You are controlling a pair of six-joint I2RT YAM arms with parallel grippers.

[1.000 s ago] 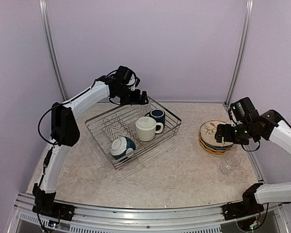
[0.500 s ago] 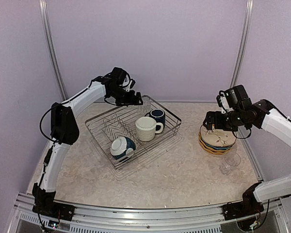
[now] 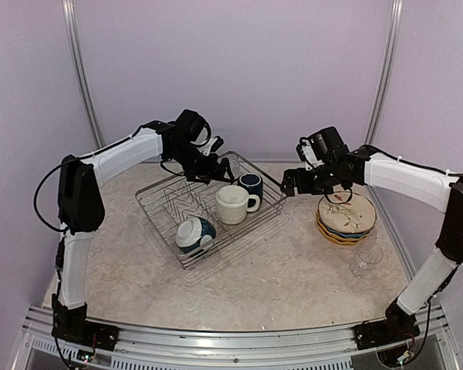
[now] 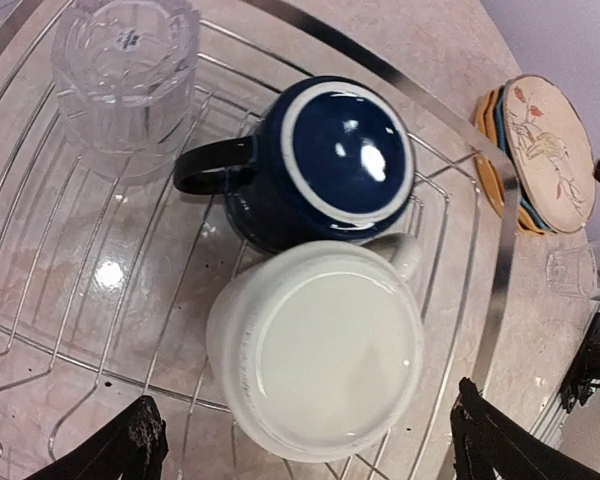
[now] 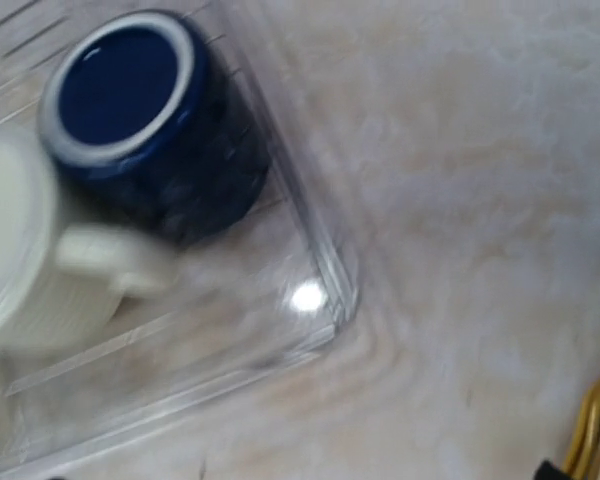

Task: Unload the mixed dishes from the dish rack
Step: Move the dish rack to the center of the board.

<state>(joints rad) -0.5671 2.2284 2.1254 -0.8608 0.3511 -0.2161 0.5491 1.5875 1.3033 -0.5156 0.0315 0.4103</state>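
The dish rack (image 3: 160,229) stands mid-table and holds an upside-down cream mug (image 3: 233,204), a navy mug (image 3: 251,183), a teal-and-white bowl (image 3: 194,233) and a clear glass (image 3: 233,166). My left gripper (image 3: 216,173) hovers open above the mugs; in its wrist view the fingertips straddle the cream mug (image 4: 325,350) without touching, with the navy mug (image 4: 330,160) and glass (image 4: 125,60) beyond. My right gripper (image 3: 287,185) is open and empty by the rack's right corner (image 5: 325,250), beside the navy mug (image 5: 140,110). The stacked plates (image 3: 346,216) lie to the right.
A second clear glass (image 3: 365,260) stands on the table in front of the plate stack. Upright wire dividers (image 3: 181,199) fill the rack's left half. Purple walls and metal posts close in the back and sides.
My right arm swung left from over the plate stack to the rack's right corner. My left gripper shifted back toward my base over the mugs.
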